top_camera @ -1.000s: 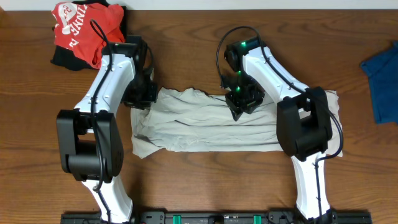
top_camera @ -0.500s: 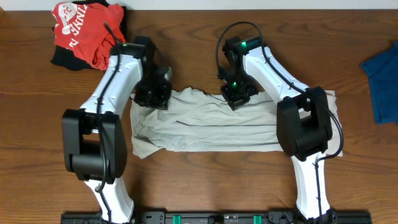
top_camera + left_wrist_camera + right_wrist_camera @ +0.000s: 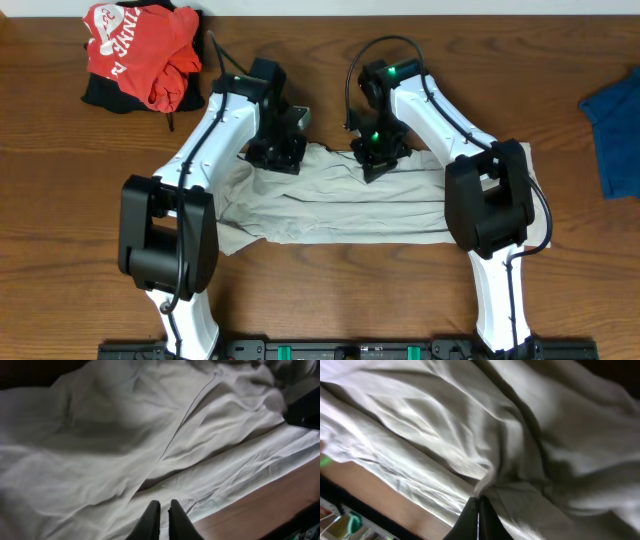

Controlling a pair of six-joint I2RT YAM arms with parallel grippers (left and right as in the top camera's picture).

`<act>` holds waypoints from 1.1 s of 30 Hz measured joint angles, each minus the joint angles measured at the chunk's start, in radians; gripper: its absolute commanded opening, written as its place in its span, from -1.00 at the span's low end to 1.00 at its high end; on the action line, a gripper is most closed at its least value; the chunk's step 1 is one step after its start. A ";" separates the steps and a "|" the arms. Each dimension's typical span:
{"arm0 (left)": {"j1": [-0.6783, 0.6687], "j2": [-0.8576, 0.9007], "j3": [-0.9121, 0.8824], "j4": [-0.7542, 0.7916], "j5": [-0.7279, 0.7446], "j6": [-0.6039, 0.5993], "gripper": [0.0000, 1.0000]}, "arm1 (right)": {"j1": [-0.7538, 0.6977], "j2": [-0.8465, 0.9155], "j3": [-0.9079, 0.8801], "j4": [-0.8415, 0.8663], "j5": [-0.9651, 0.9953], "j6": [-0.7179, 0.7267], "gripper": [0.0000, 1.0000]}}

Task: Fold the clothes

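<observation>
Lying across the middle of the brown table (image 3: 60,220) is the shirt (image 3: 330,205), a big pale beige thing, creased all over and gathered into a wide band that runs left to right. Its right end passes under the right arm and shows again beyond it. On the left, the far edge slants up toward the left gripper (image 3: 283,155).

The right gripper is down on the shirt's far edge and the left one is held above it, near each other but apart, the left one a little farther back. The right gripper (image 3: 376,165) is pressed closed, and in its wrist view the cloth bunches into a small peak right at the tips of its fingers (image 3: 474,510), so it has a pinch of shirt. The left gripper's fingers (image 3: 150,517) are drawn together too, with only a dark slit between them. Cloth shows behind their tips, but I cannot tell whether any is caught.

Off in the far left corner sits a crumpled red garment (image 3: 140,50) with white lettering, lying on something dark. A blue cloth (image 3: 615,125) pokes in at the right edge.
</observation>
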 measured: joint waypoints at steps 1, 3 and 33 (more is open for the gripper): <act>-0.001 0.000 0.000 0.008 0.000 -0.001 -0.80 | 0.000 0.000 0.000 -0.010 0.015 0.002 -0.78; -0.001 -0.001 0.000 0.024 0.000 -0.005 -0.80 | -0.002 0.000 0.000 -0.030 0.043 0.004 -0.44; -0.024 -0.007 -0.246 0.269 -0.001 -0.058 -0.79 | -0.039 0.000 0.002 0.047 0.097 0.068 -0.97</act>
